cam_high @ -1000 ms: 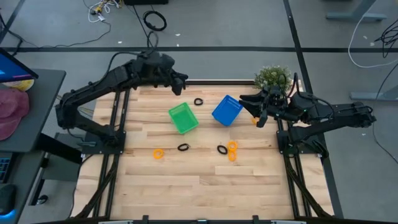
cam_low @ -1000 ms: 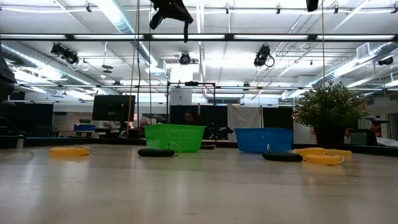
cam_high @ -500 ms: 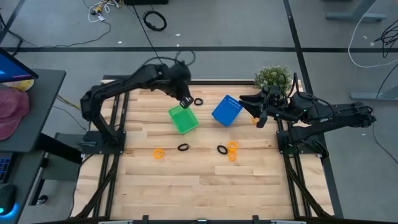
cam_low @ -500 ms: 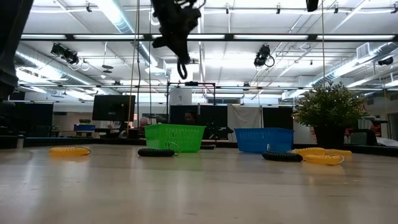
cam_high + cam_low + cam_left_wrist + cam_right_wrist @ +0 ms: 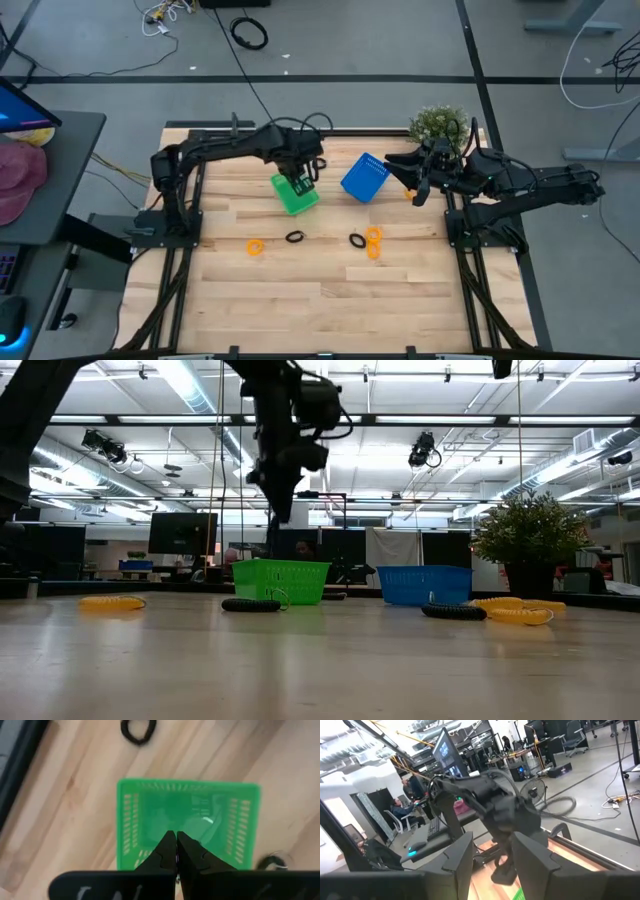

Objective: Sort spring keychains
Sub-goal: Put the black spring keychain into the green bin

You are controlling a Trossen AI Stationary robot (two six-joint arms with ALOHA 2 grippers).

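My left pincer [image 5: 176, 851], shut and empty, hangs over the green basket [image 5: 131, 815]. A black keychain [image 5: 138, 730] lies beyond. My right pincer [image 5: 492, 855] waits, open, empty.

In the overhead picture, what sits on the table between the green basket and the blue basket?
Only bare wood between the green basket and blue basket in the high view; one black spring keychain lies just behind that gap.
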